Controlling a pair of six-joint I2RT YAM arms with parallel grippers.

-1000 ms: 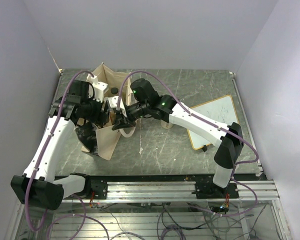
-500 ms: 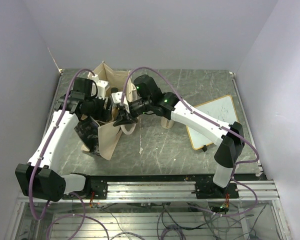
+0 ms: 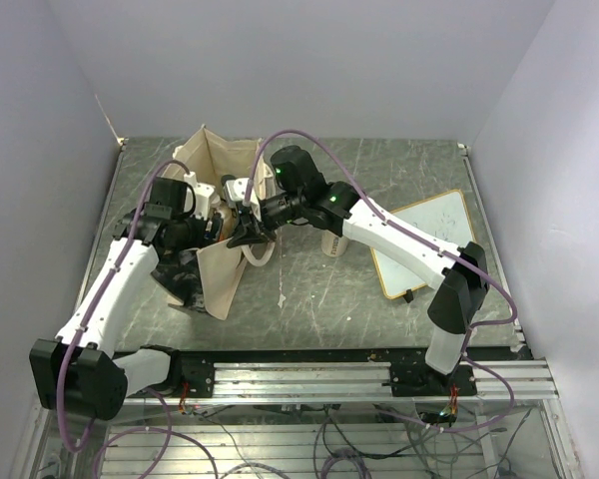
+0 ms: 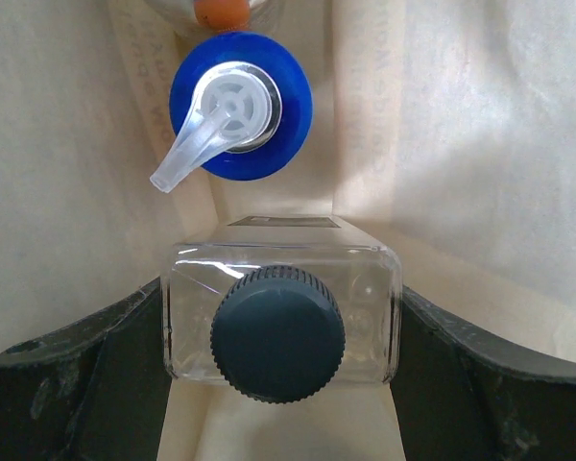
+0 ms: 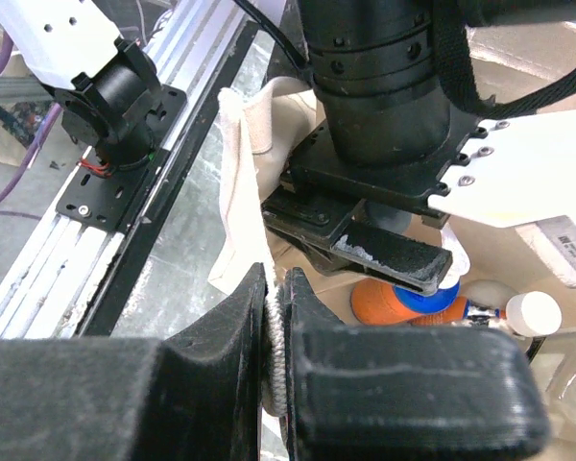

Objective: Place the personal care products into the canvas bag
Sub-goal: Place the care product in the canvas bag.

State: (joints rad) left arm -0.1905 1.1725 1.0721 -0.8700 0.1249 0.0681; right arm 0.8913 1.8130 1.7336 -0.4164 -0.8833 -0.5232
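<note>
Bottle (image 4: 280, 322) seemingly clamped in left gripper (image 4: 280, 379).

Left arm (image 3: 110, 289) and right arm (image 3: 404, 239): white shells, black joints, purple cables (image 3: 299, 133). Green lights. Fingers (image 4: 58, 384) black, white-scuffed.

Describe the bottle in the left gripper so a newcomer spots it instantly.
Find the canvas bag on the left of the table; the left gripper reaches down into its open top. Held in it is the clear bottle, square-shouldered with a dark ribbed cap, unlike the blue-collared pump bottle just beyond it.
</note>
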